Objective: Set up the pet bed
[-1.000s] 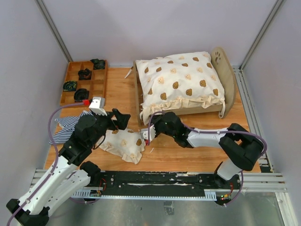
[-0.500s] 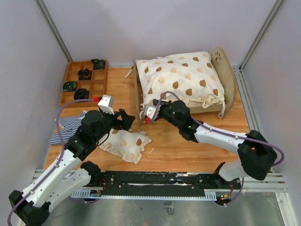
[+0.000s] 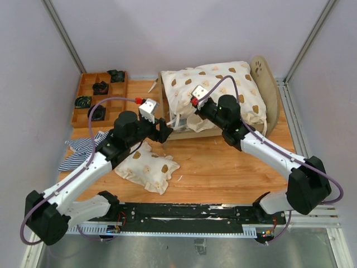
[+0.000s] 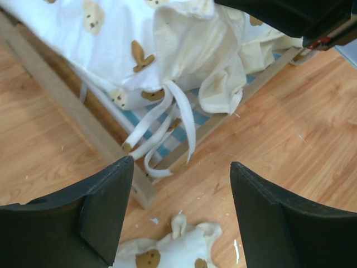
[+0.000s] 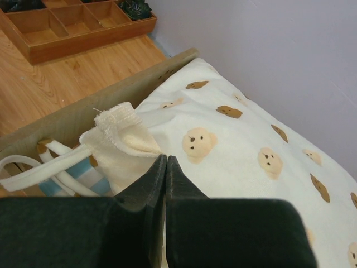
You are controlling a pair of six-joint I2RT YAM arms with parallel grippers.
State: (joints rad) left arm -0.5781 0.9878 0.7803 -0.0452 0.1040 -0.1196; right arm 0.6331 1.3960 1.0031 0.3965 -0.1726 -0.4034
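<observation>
The pet bed [image 3: 262,72] stands at the back right, its arched paw-print headboard on the right. The cream bear-print quilt [image 3: 223,84] covers it. My right gripper [image 3: 192,111] is shut on the quilt's ruffled front corner [image 5: 120,125] and holds it bunched up over the mattress. Under it the blue-and-white striped mattress [image 4: 167,148] and white ties [image 4: 167,117] show. My left gripper [image 3: 165,133] is open and empty, well above the floor by the bed's near-left corner [image 4: 139,190]; its fingers [image 4: 106,206] touch nothing.
A small bear-print pillow [image 3: 148,167] lies on the floor under the left arm. A blue-striped cloth [image 3: 78,148] lies at the left. The brown compartment tray [image 3: 100,97] with dark items stands at the back left. Walls close in on three sides.
My right gripper rose from the floor by the pillow to the bed's foot and pulled the quilt corner up, baring the mattress. My left gripper moved forward to the bed's corner.
</observation>
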